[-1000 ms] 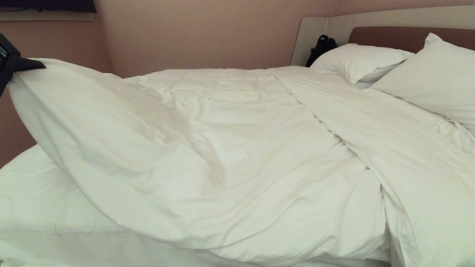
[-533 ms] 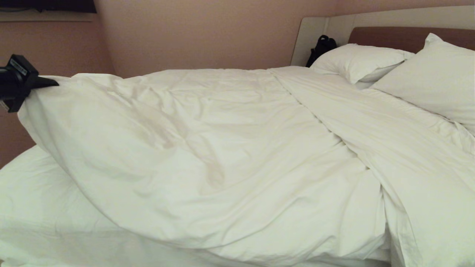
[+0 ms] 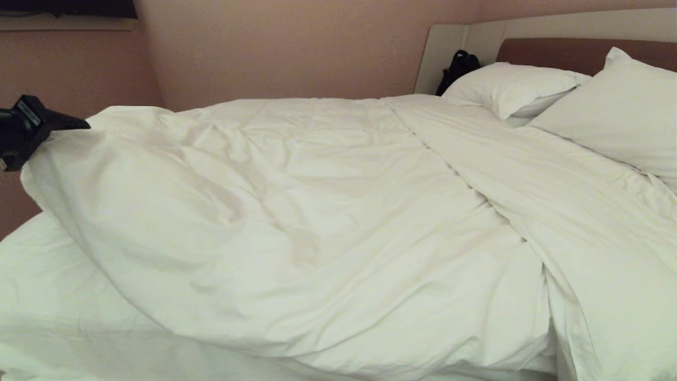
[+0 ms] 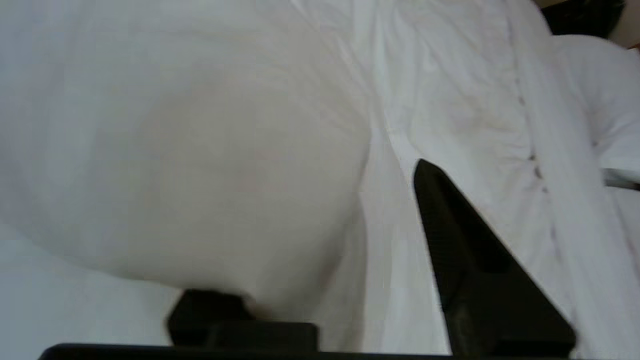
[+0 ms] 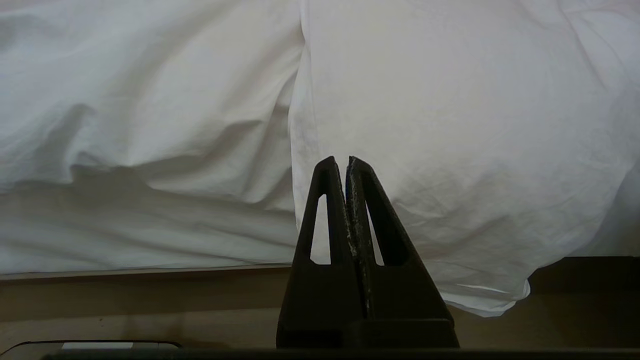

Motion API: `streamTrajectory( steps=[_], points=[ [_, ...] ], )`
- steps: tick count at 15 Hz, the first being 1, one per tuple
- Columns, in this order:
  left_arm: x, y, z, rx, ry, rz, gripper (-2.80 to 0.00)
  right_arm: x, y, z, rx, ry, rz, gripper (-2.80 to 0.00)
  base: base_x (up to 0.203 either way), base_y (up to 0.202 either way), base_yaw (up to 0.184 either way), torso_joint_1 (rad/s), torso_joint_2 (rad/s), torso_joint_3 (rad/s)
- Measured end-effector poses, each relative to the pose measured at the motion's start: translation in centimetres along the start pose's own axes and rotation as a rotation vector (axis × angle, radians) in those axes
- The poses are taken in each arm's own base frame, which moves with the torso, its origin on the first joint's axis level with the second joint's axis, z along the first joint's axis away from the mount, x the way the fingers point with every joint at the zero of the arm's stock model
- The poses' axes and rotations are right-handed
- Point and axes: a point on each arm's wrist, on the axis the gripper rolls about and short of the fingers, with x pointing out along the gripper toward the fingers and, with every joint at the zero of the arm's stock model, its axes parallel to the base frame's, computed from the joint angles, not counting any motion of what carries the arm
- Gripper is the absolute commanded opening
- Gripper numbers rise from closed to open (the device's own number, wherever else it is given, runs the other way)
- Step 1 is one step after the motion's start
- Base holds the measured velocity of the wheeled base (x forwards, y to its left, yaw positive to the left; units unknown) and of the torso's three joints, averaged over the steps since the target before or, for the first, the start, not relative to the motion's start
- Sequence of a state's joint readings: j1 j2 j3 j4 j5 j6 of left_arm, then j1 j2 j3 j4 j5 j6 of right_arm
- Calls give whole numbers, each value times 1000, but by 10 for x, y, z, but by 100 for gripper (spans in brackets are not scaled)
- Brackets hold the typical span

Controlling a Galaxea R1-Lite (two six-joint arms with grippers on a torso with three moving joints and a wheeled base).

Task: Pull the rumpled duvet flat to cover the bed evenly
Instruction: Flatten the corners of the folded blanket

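Note:
The white duvet (image 3: 328,211) lies rumpled across the bed (image 3: 42,307), bunched toward the right, with a thick fold running diagonally. Its left corner is held up off the mattress at my left gripper (image 3: 74,127), which hangs at the far left of the head view. In the left wrist view that gripper (image 4: 310,215) is open. Duvet cloth (image 4: 225,175) lies between the jaws and hides one finger. My right gripper (image 5: 346,161) is shut and empty, low by the bed's side, facing the duvet's hanging edge (image 5: 475,150). The right gripper is outside the head view.
Two white pillows (image 3: 513,84) (image 3: 624,111) lean on the headboard (image 3: 555,50). A black bag (image 3: 457,66) sits beside them. Bare fitted sheet (image 3: 37,264) shows at the near left. Pink walls close in behind and to the left. The beige bed base (image 5: 150,300) runs below the right gripper.
My left gripper has come down and in toward the bed. The lifted duvet corner has sunk with it and the raised fold has flattened somewhat.

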State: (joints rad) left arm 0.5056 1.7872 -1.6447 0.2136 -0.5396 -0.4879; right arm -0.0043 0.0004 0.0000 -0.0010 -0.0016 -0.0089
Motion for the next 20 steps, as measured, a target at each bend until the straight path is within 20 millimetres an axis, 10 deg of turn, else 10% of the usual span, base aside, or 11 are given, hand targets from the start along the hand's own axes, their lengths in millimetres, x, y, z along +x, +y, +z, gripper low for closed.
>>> streamTrajectory(
  steps=[13, 14, 20],
  points=[
    [-71, 22, 20, 168, 7, 214, 0, 0, 0, 0, 0, 0, 0, -280, 0, 0, 0, 0, 0, 0],
    [-69, 26, 22, 165, 3, 238, -280, 0, 0, 0, 0, 0, -1, -280, 0, 0, 0, 0, 0, 0],
    [-23, 78, 44, 102, -58, 405, -280, 0, 0, 0, 0, 0, 0, -280, 0, 0, 0, 0, 0, 0]
  ],
)
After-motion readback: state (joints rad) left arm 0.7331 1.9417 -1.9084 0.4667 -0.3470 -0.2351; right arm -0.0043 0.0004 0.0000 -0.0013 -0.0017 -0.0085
